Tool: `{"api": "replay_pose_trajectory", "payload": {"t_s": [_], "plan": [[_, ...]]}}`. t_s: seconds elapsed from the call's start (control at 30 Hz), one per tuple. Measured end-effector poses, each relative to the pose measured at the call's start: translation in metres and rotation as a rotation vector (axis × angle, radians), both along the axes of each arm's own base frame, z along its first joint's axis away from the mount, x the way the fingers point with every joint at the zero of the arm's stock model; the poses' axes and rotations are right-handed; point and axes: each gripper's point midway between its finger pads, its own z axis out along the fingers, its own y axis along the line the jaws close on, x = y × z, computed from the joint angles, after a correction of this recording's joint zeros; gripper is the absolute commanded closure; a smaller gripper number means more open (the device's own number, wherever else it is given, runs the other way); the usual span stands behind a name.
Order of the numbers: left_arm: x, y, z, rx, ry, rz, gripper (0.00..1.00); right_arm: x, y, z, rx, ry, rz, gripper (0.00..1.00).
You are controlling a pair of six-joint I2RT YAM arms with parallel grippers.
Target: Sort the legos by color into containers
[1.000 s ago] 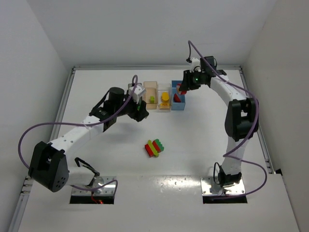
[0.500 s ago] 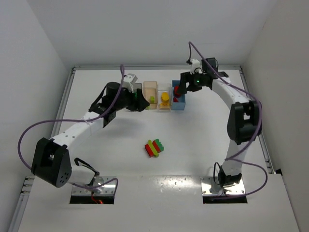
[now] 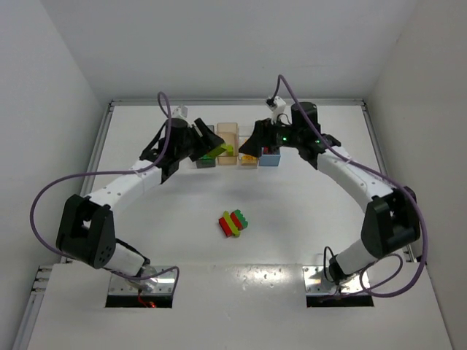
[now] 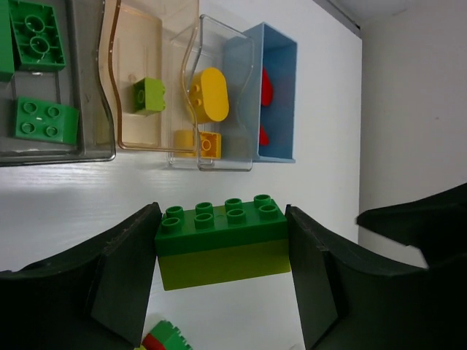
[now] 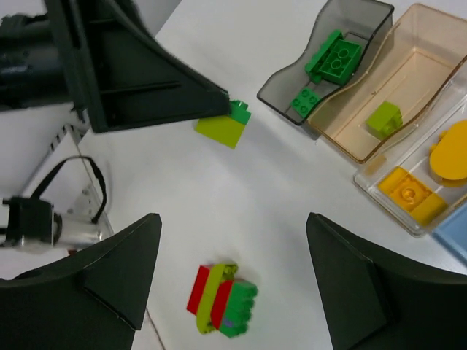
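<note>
Along the far edge of the bench (image 3: 306, 204), near its middle, four bins stand in a touching row: dark grey bin (image 5: 361, 16), tan bin (image 5: 419, 44), clear bin (image 4: 219, 44) and blue bin (image 4: 281, 95), running from the left arm's side to the right's. Overhead, the left tool (image 3: 219, 151) and right tool (image 3: 250, 149) crowd over that row and cover much of it, so its contents cannot be read there; the wrist cameras look straight in. The left wrist view shows three dark green bricks (image 4: 33, 40) in the dark grey bin, one lime green brick (image 4: 148, 95) in the tan, a rounded yellow piece (image 4: 208, 93) and a square yellow brick (image 4: 201, 143) in the clear, and red pieces (image 4: 265, 87) in the blue, partly cut off by its wall. That view also shows the left tool closed on a stacked brick (image 4: 219, 226), one finger flat against each short end, held clear of the bench close to the bins. This piece has a dark green upper layer with two rows of four studs, seated on a plain lime green layer of the same outline. The right wrist view shows the right tool with its fingers (image 5: 109, 277) spread wide and nothing between them, above the bench. The overhead view places the loose clump (image 3: 234, 223): red, yellow, lime and dark green bricks stuck together, near the bench's middle, well apart from the bins.
</note>
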Motion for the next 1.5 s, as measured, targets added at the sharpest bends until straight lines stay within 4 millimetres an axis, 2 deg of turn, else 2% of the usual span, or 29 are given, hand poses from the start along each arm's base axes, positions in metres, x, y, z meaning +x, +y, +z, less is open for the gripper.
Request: {"api": "replay_pose_trajectory", "payload": {"t_s": [0.13, 0.23, 0.37, 0.53, 0.73, 0.83, 1.0, 1.07, 1.27, 1.5], "plan": [[0.008, -0.001, 0.000, -0.048, 0.039, 0.057, 1.00, 0.015, 0.021, -0.025, 0.020, 0.106, -0.097, 0.19], [0.015, -0.001, 0.011, -0.084, 0.035, 0.094, 1.00, 0.031, 0.031, -0.047, 0.039, 0.209, -0.176, 0.19], [0.024, 0.001, 0.030, -0.119, 0.009, 0.135, 1.00, 0.054, 0.043, -0.061, 0.087, 0.294, -0.247, 0.18], [0.029, 0.006, 0.033, -0.148, 0.021, 0.177, 1.00, 0.071, 0.060, -0.049, 0.156, 0.291, -0.266, 0.18], [0.039, 0.022, 0.038, -0.189, 0.029, 0.246, 1.00, 0.077, 0.068, -0.034, 0.210, 0.252, -0.251, 0.20], [0.043, 0.028, 0.033, -0.195, 0.046, 0.268, 1.00, 0.071, 0.080, -0.025, 0.242, 0.232, -0.194, 0.21], [0.044, 0.028, 0.015, -0.188, 0.103, 0.281, 1.00, 0.051, 0.106, -0.009, 0.273, 0.198, -0.082, 0.21], [0.043, 0.028, 0.014, -0.191, 0.108, 0.281, 1.00, 0.047, 0.114, -0.004, 0.276, 0.184, -0.057, 0.21], [0.045, 0.030, 0.016, -0.208, 0.110, 0.290, 1.00, 0.055, 0.121, -0.010, 0.264, 0.176, -0.062, 0.21], [0.044, 0.029, 0.016, -0.215, 0.114, 0.289, 1.00, 0.060, 0.124, -0.019, 0.236, 0.176, -0.083, 0.28]]}}
